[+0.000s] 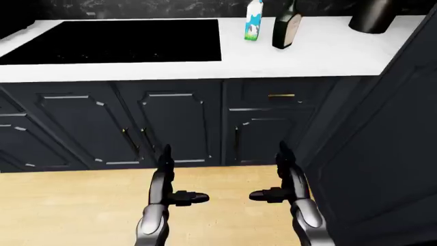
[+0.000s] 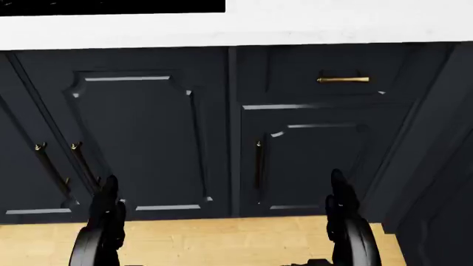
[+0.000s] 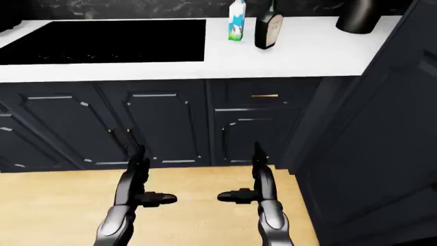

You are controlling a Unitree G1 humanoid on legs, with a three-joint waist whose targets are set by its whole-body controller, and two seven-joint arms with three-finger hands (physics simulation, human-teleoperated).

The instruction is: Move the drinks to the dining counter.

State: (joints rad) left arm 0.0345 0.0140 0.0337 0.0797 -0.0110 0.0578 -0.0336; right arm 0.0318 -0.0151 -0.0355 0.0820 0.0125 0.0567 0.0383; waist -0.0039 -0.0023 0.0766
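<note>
Evidently unladen, the left robot hand (image 1: 166, 190) and right robot hand (image 1: 287, 188) hang spread above the floor, since the white-and-blue milk carton (image 1: 253, 20) and dark glass bottle (image 1: 287, 26) stand side by side on the white counter (image 1: 307, 56).

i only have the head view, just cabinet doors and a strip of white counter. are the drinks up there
Observer: Yes. A milk carton and a dark bottle stand side by side on the white counter, near its top edge in the left-eye view.
Operator: what's left of them
Observer: A black cooktop set into the counter.
Operator: anything to their right
Observer: A dark rounded vessel, cut off by the top of the view.
Operator: hands holding anything
Observer: No. The left hand and right hand are open and empty, low over the wooden floor.
</note>
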